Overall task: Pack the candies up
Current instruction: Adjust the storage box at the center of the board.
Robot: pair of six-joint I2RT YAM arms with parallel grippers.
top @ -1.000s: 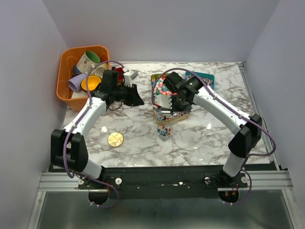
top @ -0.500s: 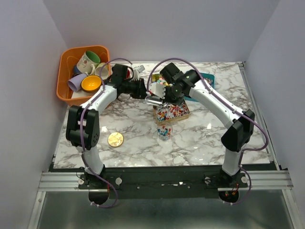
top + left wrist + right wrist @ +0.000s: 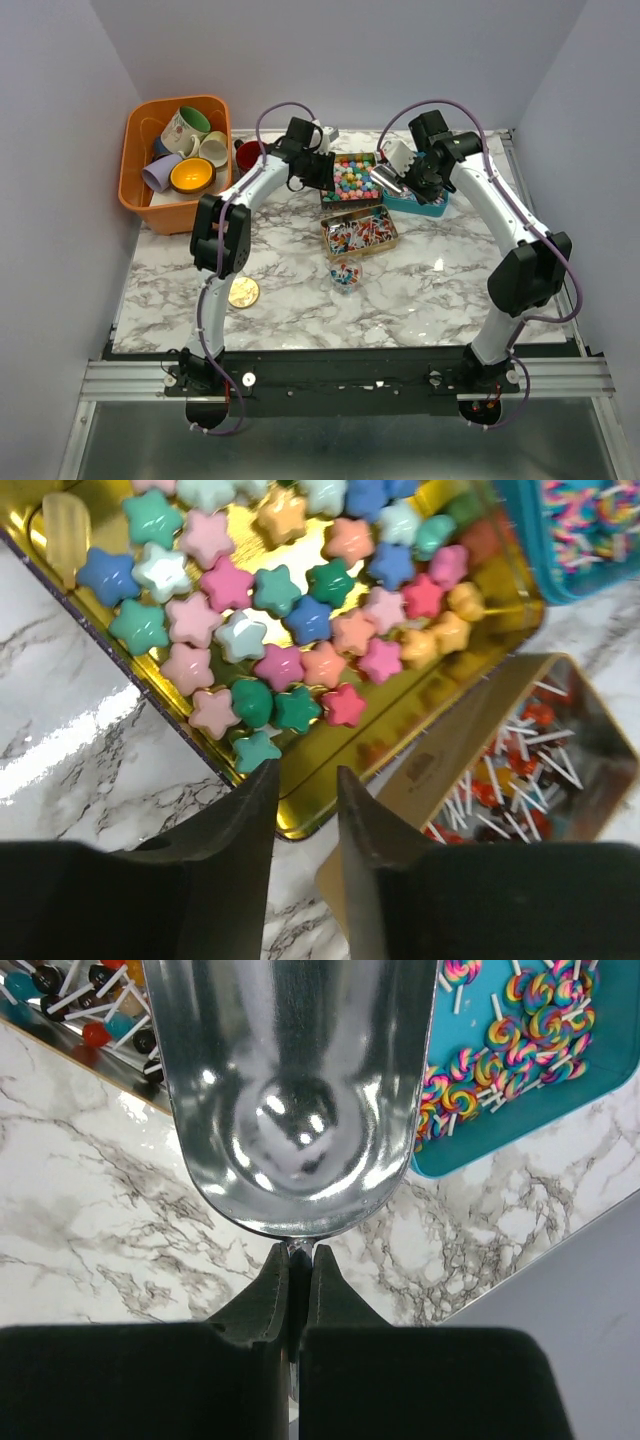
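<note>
Gleaming in the right wrist view, a smooth metal scoop [image 3: 290, 1090] is clenched by its thin handle in the right gripper [image 3: 298, 1260], with a teal tray [image 3: 545, 1110] of swirl lollipops [image 3: 520, 1020] at upper right. Glossy candies [image 3: 290, 620] in a gold tin [image 3: 400, 730] are shown as stars only by the left wrist view, where the left gripper [image 3: 305, 785] is held parted and empty.

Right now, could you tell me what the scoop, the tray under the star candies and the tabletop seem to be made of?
Scoop: polished metal, probably steel; it mirrors its surroundings.
Tray: gold-coloured tin, it seems; glossy, reflecting the star candies.
Tabletop: glossy veined marble look; stone or printed laminate, cannot tell.
</note>
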